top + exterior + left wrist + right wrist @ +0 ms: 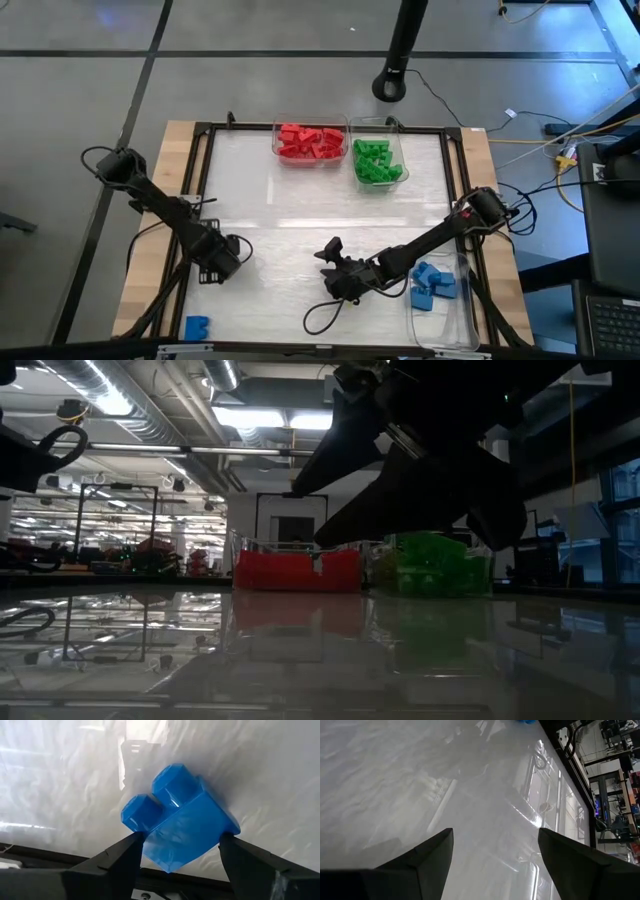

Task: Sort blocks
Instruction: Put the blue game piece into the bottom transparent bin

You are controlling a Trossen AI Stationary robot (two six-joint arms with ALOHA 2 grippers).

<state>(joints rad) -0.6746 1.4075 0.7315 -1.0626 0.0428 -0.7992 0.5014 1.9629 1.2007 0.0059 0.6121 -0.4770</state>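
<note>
A blue block (182, 827) lies on the white sheet beside the table's left rail, its two studs turned sideways. The gripper hides it in the high view. My left gripper (215, 262) (180, 840) points straight down over it, open. Its fingers stand on either side of the block, which sits askew between them. A second blue block (196, 327) rests in the table's near left corner. My right gripper (332, 275) (495, 840) hangs open over bare sheet near the table's middle. My left gripper comes from above, and its fingertips (135, 842) stand right at two opposite corners of the blue block (227, 827). I cannot tell whether they touch it.
Clear bins stand at the far edge, one with red blocks (310, 142) and one with green blocks (377, 162). A clear bin (440, 330) at the near right holds blue blocks (432, 285). A black frame rail (203, 200) runs around the sheet. A cable loop (320, 315) lies near my right gripper.
</note>
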